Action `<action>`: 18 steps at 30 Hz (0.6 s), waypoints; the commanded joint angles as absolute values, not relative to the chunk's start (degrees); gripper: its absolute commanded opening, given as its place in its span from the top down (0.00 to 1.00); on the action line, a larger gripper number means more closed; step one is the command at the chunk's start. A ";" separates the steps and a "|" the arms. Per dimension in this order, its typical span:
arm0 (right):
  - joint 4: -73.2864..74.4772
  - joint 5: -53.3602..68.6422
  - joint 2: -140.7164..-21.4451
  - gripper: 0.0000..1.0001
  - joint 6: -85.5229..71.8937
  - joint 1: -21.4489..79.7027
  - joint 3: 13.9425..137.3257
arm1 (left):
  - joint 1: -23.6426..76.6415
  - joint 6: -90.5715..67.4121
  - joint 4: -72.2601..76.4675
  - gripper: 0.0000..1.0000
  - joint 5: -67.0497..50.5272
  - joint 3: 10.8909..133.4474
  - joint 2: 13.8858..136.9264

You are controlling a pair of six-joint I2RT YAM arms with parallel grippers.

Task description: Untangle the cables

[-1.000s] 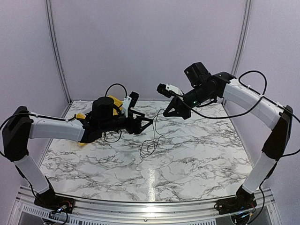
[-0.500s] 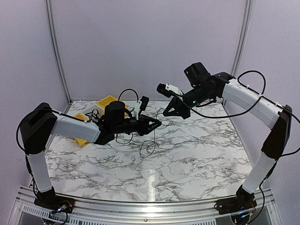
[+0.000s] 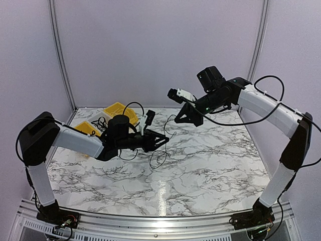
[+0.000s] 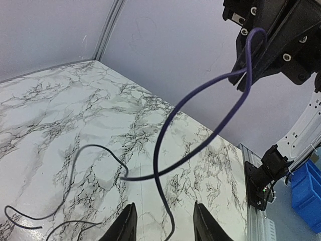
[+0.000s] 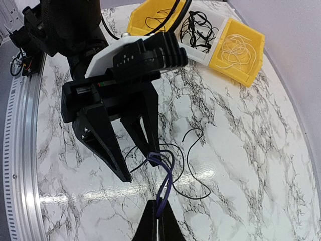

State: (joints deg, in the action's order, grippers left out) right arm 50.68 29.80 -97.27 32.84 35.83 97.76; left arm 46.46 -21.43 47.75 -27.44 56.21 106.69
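The table (image 3: 210, 165) is showing white marble with grey and black veining, the walls (image 3: 150, 50) are looking pale lilac-grey, and the rail (image 3: 150, 223) is gleaming silver. The left arm (image 3: 75, 140) and right arm (image 3: 261, 105) are showing white shells with black joints, both the left gripper (image 3: 164, 137) and right gripper (image 3: 176, 121) are showing black, and the cable (image 4: 156, 155) is looking black from above but blue-violet in the wrist views. Two yellow bins (image 5: 249, 70) are flanking a white bin (image 5: 200, 54) with black cables (image 5: 198, 27) in it, and a blue bin (image 4: 306, 186) is showing off the table.
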 commanded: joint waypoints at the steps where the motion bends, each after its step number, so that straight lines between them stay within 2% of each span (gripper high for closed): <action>1: 49.04 29.46 -97.41 1.00 32.43 35.95 98.90 | 46.49 -21.89 49.66 0.61 -28.26 55.54 105.85; 6: 49.22 29.62 -97.43 1.00 32.05 35.95 99.07 | 46.47 -21.78 49.66 0.70 -27.40 56.35 106.54; 12: 49.11 29.63 -97.05 1.00 31.89 35.87 98.64 | 46.49 -21.68 49.57 0.88 -26.04 57.43 107.25; 18: 48.68 29.45 -96.55 1.00 31.98 35.95 97.21 | 45.79 -20.79 48.21 0.97 -22.07 56.67 105.30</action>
